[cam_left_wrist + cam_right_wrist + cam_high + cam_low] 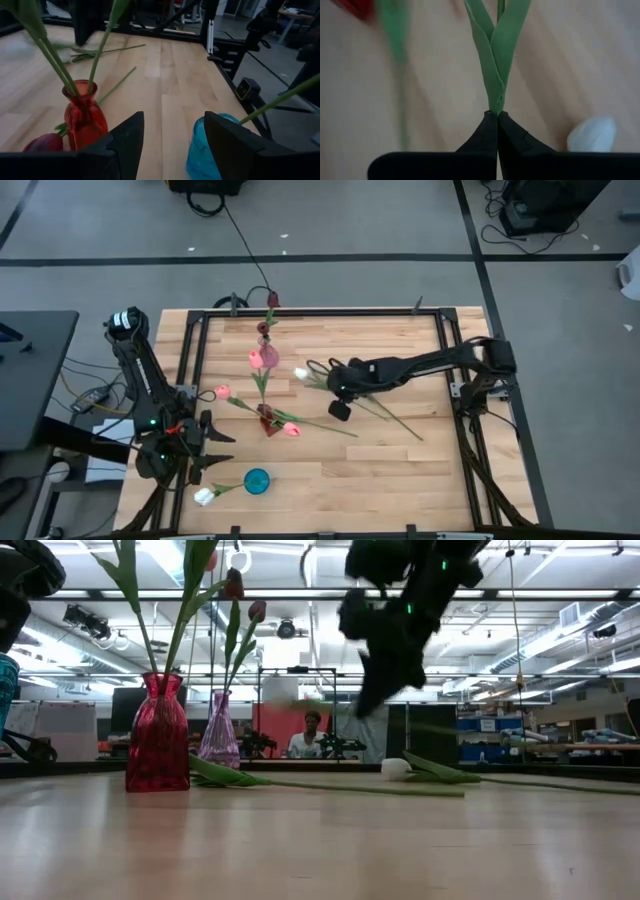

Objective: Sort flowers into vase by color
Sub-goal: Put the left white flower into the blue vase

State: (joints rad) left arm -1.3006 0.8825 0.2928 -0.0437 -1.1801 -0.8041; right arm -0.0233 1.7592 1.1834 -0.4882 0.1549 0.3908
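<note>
White tulip (592, 135) lies on the table (400, 480) just beside the right gripper (496, 116); head small, pale, closed bud. In the right wrist view the gripper's two dark fingers are pressed together on the base of a pair of long green leaves (495, 55) of a flower stem, tips meeting with no gap.

From above, the right gripper (338, 390) sits near table centre, arm reaching in from 3 o'clock, low over the board. The white head (300, 374) is at its 10 o'clock; thin green stems (385, 412) trail away toward 4 o'clock.

Red vase (268, 418) stands at the gripper's 8 o'clock and holds pink tulips (262, 358); one pink head (291, 429) lies beside it, another (221, 392) at its 10 o'clock. Purple vase (218, 735) holds dark maroon tulips (257, 611). Blue vase (256, 481) near the front edge holds one white tulip (204, 497).

Left gripper (215, 448) waits at the table's left edge, fingers (122, 145) spread apart, nothing between them, red and blue vases ahead.

Surface: light wood planks, black frame. Beyond, in the low view: lab benches, ceiling strip lights, a seated person (310, 735) far off.
</note>
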